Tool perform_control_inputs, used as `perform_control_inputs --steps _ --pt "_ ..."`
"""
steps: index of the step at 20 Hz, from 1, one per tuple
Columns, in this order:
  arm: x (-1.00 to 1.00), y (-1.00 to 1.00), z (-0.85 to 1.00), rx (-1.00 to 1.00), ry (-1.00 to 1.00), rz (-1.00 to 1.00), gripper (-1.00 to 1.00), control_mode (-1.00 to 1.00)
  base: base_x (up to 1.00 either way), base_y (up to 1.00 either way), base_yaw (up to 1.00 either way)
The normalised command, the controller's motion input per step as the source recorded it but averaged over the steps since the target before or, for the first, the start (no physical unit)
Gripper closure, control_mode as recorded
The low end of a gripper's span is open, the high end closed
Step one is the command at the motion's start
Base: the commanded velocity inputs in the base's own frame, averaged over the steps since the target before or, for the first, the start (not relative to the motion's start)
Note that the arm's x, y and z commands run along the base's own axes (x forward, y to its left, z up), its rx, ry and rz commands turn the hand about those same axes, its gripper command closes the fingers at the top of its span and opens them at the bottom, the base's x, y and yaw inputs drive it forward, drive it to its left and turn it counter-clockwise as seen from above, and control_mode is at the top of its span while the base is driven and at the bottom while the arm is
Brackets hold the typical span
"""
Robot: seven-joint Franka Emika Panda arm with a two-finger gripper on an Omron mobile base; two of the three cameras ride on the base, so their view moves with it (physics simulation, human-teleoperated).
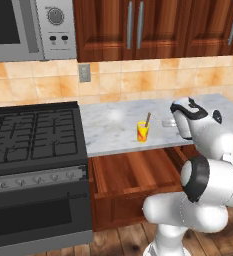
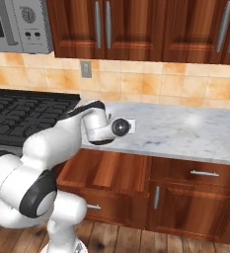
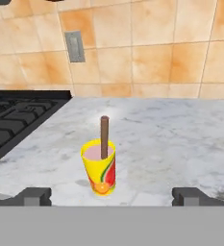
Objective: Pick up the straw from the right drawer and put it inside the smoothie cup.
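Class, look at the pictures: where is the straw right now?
The straw stands in the smoothie cup on the marble counter, right of the stove, with the open gripper just short of it.

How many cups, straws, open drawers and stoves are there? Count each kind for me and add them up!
Cups: 1, the yellow cup on the counter.
Straws: 1, the straw standing in that cup.
Open drawers: 1, the wooden drawer under the counter.
Stoves: 1, the black stove.
Total: 4
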Motion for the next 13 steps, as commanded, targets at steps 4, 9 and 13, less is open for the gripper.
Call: perform_control_inputs --steps 4,9,13 --pt "-0.48 0.32 0.65 -0.19 0.05 0.0 -1.0 -1.0 0.0 0.0 0.0" --pt "-0.56 0.52 0.67 -0.25 -0.04 0.0 -1.0 -1.0 0.0 0.0 0.0" --pt "-0.09 -0.03 0.05 -0.02 -0.01 0.0 -1.0 -1.0 0.0 0.0 0.0"
